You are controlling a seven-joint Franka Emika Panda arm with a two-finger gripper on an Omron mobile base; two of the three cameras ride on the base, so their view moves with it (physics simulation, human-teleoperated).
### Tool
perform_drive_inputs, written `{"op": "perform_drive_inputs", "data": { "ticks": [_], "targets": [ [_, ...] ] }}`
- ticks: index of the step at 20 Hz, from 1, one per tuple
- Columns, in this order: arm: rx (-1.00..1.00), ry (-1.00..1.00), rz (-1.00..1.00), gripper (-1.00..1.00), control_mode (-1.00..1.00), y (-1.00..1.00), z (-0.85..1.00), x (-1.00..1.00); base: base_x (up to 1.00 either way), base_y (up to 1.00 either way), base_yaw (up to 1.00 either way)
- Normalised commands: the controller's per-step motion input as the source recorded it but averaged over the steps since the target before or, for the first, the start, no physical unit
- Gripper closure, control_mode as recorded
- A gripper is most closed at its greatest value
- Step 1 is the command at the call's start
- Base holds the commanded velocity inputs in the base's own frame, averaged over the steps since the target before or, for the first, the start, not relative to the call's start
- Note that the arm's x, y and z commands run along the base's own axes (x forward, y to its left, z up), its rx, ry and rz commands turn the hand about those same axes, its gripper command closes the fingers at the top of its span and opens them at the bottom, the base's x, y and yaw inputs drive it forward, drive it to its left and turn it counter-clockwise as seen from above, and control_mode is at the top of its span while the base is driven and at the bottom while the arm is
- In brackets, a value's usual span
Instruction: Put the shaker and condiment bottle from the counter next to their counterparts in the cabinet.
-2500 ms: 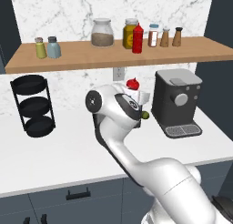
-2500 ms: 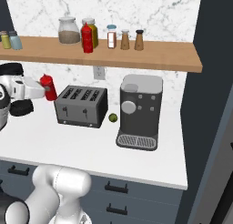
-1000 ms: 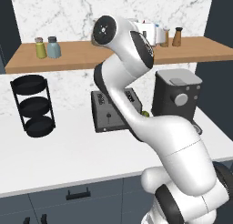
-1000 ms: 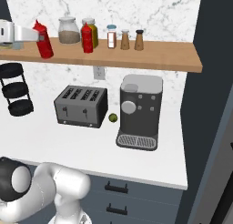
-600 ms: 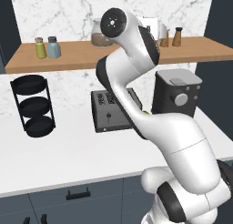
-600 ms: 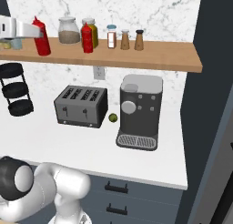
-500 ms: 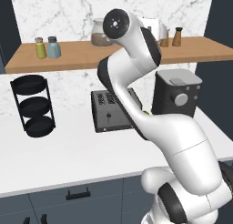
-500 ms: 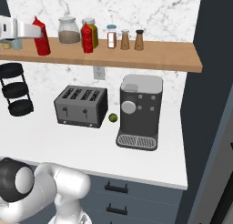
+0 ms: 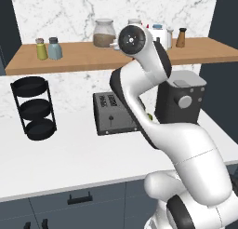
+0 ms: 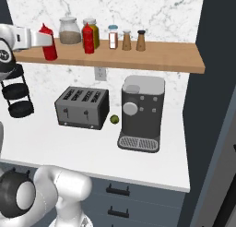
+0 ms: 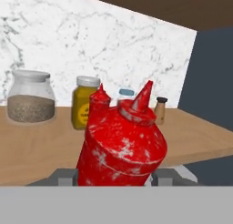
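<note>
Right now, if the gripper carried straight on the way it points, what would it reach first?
The gripper, shut on the condiment bottle, points along the shelf. Most likely the other red bottle comes first, with the yellow jar just beside it; depth is unclear.

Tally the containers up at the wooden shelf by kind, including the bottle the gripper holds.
Red squeeze bottles: 2 (held bottle, shelf bottle)
Yellow bottle: 1
Glass jar: 1
Shakers: 5 (green shaker, blue-grey shaker, spice shakers)
Total: 9
</note>
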Motion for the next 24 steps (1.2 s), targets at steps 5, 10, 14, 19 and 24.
{"op": "perform_drive_inputs", "data": {
  "ticks": [5, 10, 14, 19, 24],
  "targets": [
    [0.0, 0.0, 0.0, 1.0, -1.0, -0.01, -0.06, 0.39, 0.0, 0.0, 0.0],
    [0.0, 0.0, 0.0, 1.0, -1.0, 0.0, -0.04, 0.41, 0.0, 0.0, 0.0],
    [0.0, 0.0, 0.0, 1.0, -1.0, 0.0, -0.14, 0.44, 0.0, 0.0, 0.0],
    [0.0, 0.04, 0.0, 1.0, -1.0, 0.08, -0.19, 0.48, 0.0, 0.0, 0.0],
    [0.0, 0.05, 0.0, 1.0, -1.0, 0.17, -0.17, 0.55, 0.0, 0.0, 0.0]
  ]
}}
